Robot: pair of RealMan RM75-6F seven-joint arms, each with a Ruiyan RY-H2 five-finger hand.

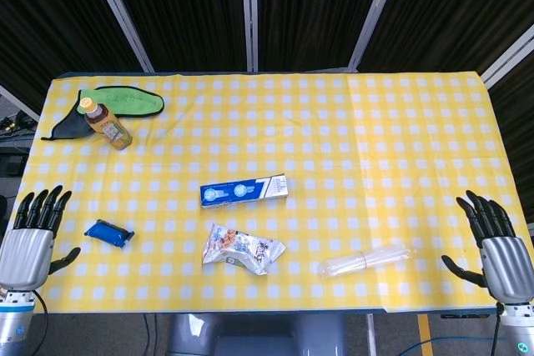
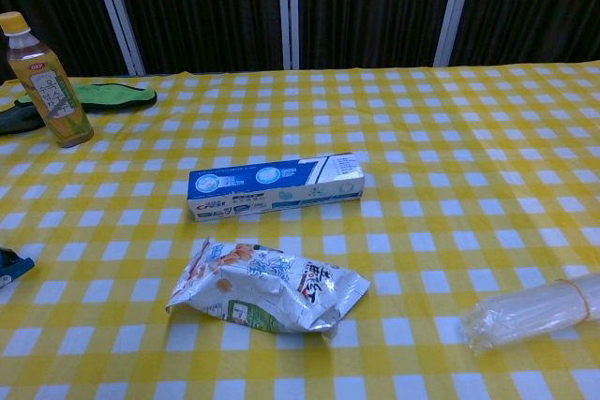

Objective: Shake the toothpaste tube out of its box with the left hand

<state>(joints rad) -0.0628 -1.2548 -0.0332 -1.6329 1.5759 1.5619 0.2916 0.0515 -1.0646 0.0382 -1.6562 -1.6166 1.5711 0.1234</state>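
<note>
The blue and white toothpaste box (image 1: 244, 191) (image 2: 275, 185) lies flat near the middle of the yellow checked table, long side left to right, ends closed as far as I can see. My left hand (image 1: 32, 235) hovers at the table's front left corner, fingers spread, holding nothing, far left of the box. At the front right corner my right hand (image 1: 492, 239) is also spread and empty. Neither hand shows in the chest view. No toothpaste tube is visible.
A crumpled snack bag (image 1: 242, 248) (image 2: 267, 288) lies just in front of the box. A clear plastic roll (image 1: 365, 260) (image 2: 530, 311) sits front right, a small blue object (image 1: 109, 233) front left. A tea bottle (image 1: 106, 123) (image 2: 45, 80) and green and dark cloths (image 1: 125, 102) occupy the back left.
</note>
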